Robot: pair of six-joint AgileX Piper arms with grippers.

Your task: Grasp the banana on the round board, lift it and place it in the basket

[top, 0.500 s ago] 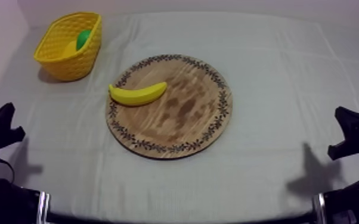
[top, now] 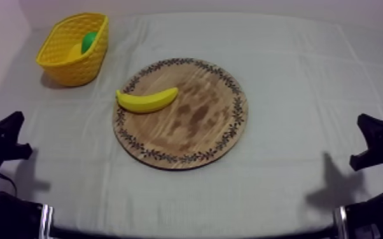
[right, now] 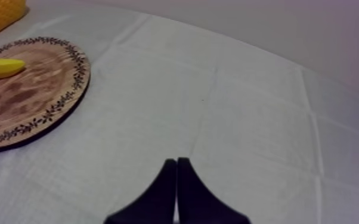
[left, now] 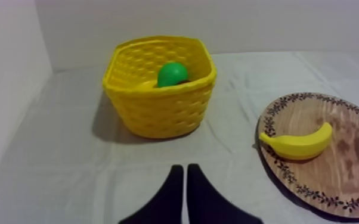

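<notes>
A yellow banana (top: 146, 100) lies on the left part of the round wooden board (top: 194, 127), its end over the patterned rim. The yellow basket (top: 73, 49) stands at the table's far left with a green fruit (top: 89, 41) inside. My left gripper (top: 6, 136) hovers above the table at the left edge, well short of the board. In the left wrist view its fingers (left: 185, 182) lie together as a narrow wedge, shut on nothing, facing the basket (left: 158, 86) and the banana (left: 298, 143). My right gripper (top: 375, 140) hovers above the table at the right, shut (right: 176, 170), far from the board (right: 45, 95).
Grey-white cloth (top: 296, 76) covers the table, with open room to the right of the board and along the front. A pale wall (left: 9, 89) rises close behind and left of the basket.
My left gripper has shifted a little to the right and lower in the top view. The banana, board, basket and right arm have not moved.
</notes>
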